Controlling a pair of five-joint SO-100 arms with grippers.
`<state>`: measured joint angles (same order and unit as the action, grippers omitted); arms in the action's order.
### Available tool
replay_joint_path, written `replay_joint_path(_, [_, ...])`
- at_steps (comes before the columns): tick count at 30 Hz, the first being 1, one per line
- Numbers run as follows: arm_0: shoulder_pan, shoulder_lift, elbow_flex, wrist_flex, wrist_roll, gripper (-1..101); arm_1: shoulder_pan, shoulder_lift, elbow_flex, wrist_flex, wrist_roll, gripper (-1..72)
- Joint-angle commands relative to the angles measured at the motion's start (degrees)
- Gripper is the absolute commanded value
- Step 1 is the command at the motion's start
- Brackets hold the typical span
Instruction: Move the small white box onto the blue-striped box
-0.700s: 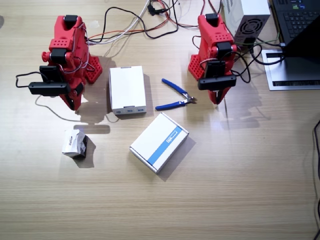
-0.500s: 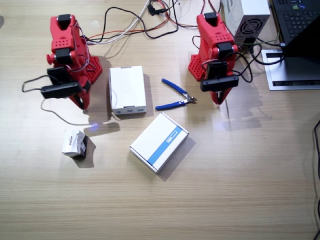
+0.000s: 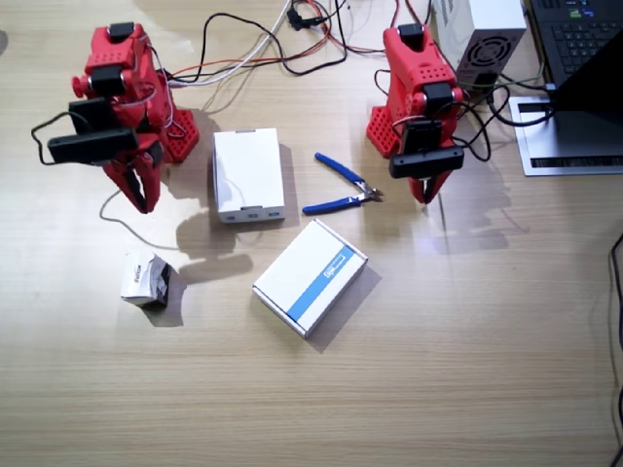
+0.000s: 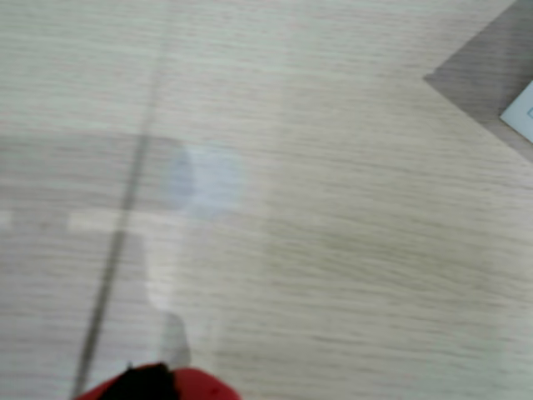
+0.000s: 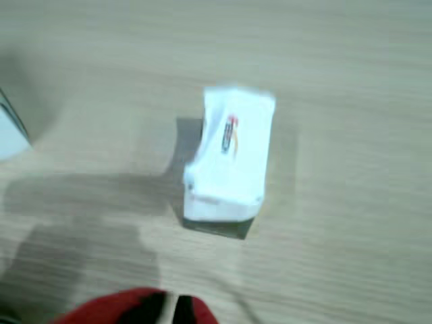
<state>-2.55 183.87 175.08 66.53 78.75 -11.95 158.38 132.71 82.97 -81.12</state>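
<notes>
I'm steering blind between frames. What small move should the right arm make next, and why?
Probably lower the right gripper toward you and down over the small white box. The gripper hangs above the table, short of the box, holding nothing; its wrist view shows the box ahead of the jaws. The blue-striped box lies bare, and the left gripper is parked far away.

right arm (image 3: 117,107) raised, left arm (image 3: 421,107) folded

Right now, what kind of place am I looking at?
Probably a hobby or lab workbench: a wooden table with loose cables, blue pliers, a laptop and a computer power supply beside two red robot arms.
</notes>
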Motion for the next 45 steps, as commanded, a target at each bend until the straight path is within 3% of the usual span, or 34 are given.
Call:
replay_joint_path(1, [-1.6, -0.8, -0.9, -1.3, 1.2, 0, -0.4, -10.5, -12.4, -0.5, -2.2, 22.0])
replay_joint_path(5, [-1.7, -0.8, -0.9, -1.6, 1.1, 0, 0.4, -24.0, -17.1, -8.1, -4.3, 32.5])
replay_joint_path(9, [-1.9, -0.8, -0.9, -1.7, 1.2, 0, 4.9, -39.0, -26.4, -8.9, -9.4, 35.8])
replay_joint_path(14, [-1.8, -0.9, -0.9, -2.1, 1.6, 0, 13.6, -54.7, -43.9, -3.2, -16.9, 35.9])
replay_joint_path(18, [-1.4, -1.5, -0.9, -3.3, 1.7, 0, 15.6, -62.7, -50.5, 0.9, -18.8, 35.2])
replay_joint_path(35, [-1.6, -2.5, -0.9, -4.1, 2.4, 0, 5.5, -74.0, -44.0, -5.7, -11.1, 34.1])
replay_joint_path(45, [-1.8, -2.5, -0.9, -4.0, 2.5, 0, 7.1, -86.6, -46.8, -7.9, -8.9, 27.8])
